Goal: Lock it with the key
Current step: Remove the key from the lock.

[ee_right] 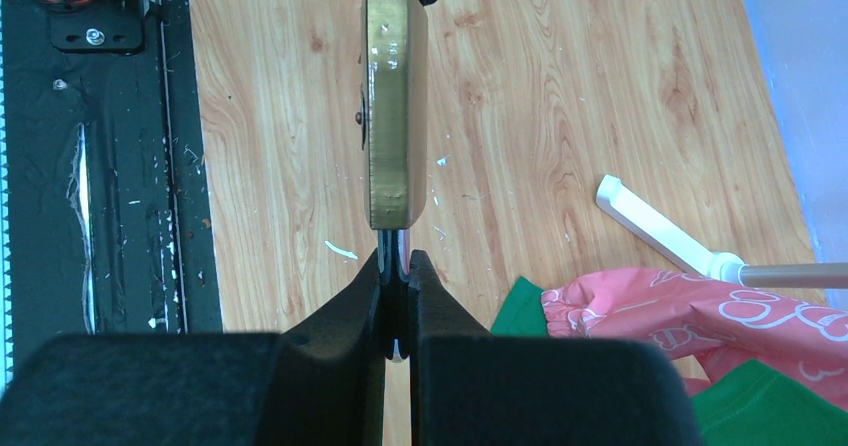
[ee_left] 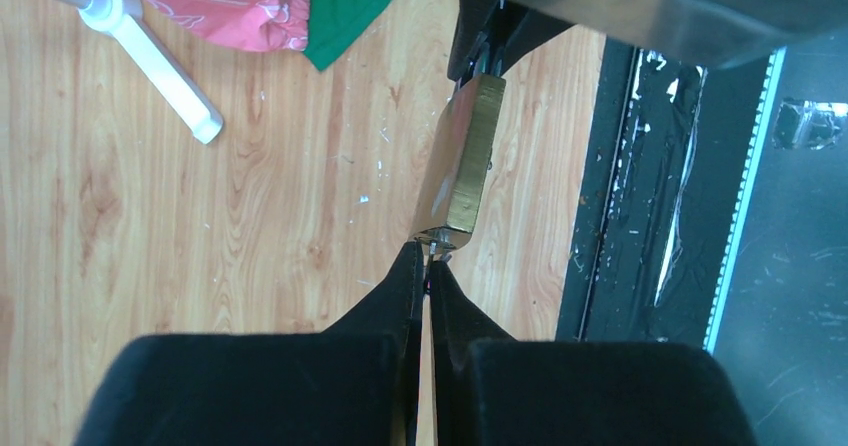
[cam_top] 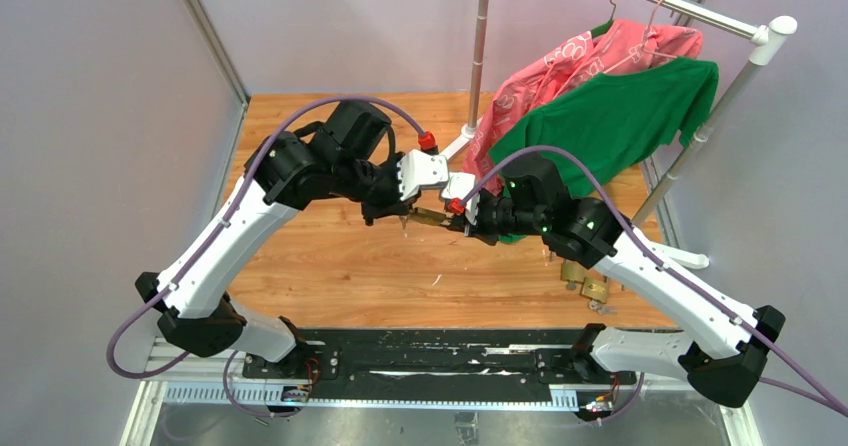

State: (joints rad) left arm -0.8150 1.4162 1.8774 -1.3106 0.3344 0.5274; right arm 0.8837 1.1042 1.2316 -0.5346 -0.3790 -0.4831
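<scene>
"Hanging mid-air over the wooden table [cam_top: 330, 266], the brass padlock [cam_top: 432, 218] sits level between both arms."
"Left gripper [ee_left: 428, 262]?"
"Jaws pinched tight on the key [ee_left: 437, 249], seated in the lock's end."
"Right gripper [ee_right: 397, 262]?"
"Clamped on the shackle [ee_right: 397, 241], opposite end."

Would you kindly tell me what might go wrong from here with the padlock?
The padlock hangs above the table, pinched only at its ends by the right fingers and, via what seems the key, the left fingers; a slip could drop it. Twisting such thin grips might tilt the lock instead.
</scene>
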